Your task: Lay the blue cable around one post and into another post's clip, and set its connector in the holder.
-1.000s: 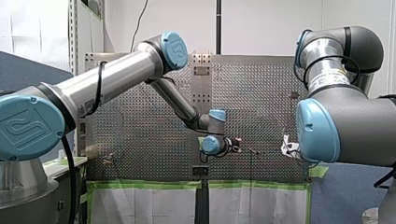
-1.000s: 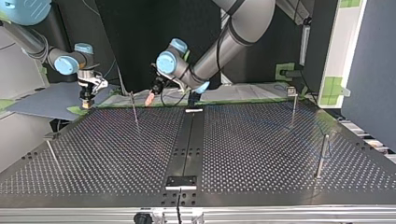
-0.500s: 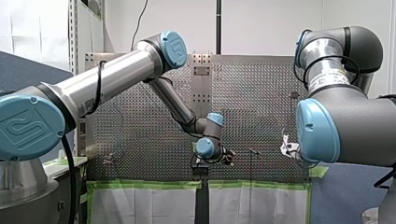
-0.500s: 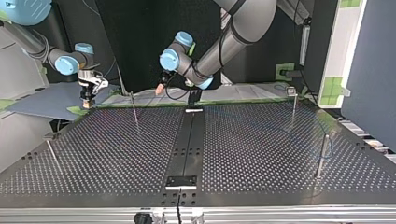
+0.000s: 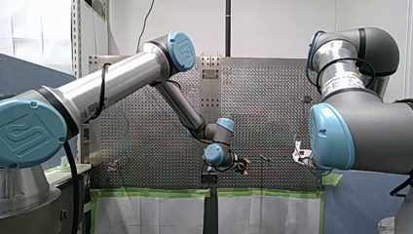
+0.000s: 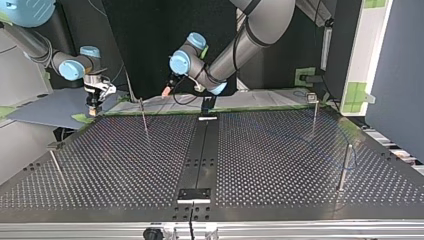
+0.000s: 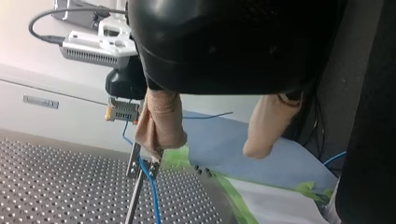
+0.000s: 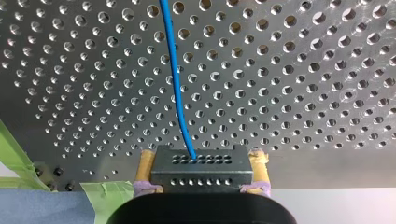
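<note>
Right end effector (image 8: 203, 158) clamps connector (image 8: 202, 175); left end effector (image 7: 208, 147) gapes empty and should, I'd say, pinch blue cable (image 8: 174, 79) loosely.

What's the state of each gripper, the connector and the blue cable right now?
left gripper, open, nothing between its fingers.
right gripper, shut on the connector.
connector, gripped between the right gripper's fingers, not yet set in a holder.
blue cable, plugged into the connector, running through the clip at the top of a post.
</note>
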Controlling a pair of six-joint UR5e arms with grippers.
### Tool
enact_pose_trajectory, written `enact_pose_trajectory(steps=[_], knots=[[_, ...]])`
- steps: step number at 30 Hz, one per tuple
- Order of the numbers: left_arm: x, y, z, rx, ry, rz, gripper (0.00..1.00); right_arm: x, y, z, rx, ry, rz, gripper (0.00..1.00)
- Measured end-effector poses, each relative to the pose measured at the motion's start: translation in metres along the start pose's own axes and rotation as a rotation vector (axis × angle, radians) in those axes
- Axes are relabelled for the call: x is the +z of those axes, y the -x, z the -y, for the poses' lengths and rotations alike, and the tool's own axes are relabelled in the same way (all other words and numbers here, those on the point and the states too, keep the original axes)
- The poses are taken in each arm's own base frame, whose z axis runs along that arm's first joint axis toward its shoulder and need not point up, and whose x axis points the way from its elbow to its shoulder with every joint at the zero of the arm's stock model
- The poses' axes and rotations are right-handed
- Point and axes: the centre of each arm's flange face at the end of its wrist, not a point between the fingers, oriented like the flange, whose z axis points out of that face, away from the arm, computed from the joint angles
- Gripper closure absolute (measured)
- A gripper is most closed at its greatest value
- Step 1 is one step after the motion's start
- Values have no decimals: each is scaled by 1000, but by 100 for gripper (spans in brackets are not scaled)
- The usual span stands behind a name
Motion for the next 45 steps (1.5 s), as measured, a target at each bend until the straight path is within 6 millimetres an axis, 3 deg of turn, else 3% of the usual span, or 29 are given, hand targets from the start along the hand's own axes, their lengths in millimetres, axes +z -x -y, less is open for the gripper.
enact_pose_trajectory(steps=[11,45], knots=[[-4,27,3,-3,-6,46,9,0,0,0,1,0,-4,100],[-3,29,-2,-18,10,50,11,-1,-3,-4,-17,7,8,100]])
